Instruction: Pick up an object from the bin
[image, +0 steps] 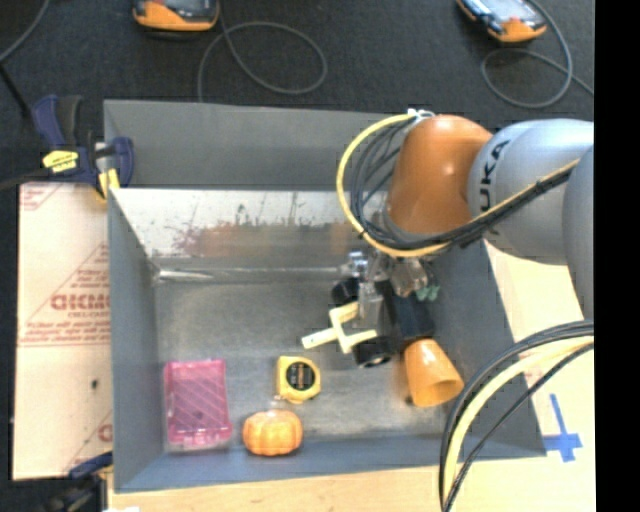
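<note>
My gripper (368, 300) hangs low over the right middle of the bin, under the orange wrist cover. Right beneath it lies a cream, cross-shaped piece (338, 336) with black parts (372, 351) beside it; I cannot tell whether the gripper touches them. An orange cup (430, 373) lies on its side just to the right of the gripper. A yellow tape measure (297, 378) sits on the floor to the lower left of the gripper.
A small orange pumpkin (272, 433) rests near the front wall. A pink ridged box (196, 403) lies at the front left. The arm and its cables cover the bin's right rear corner. Bare floor spreads across the left and middle.
</note>
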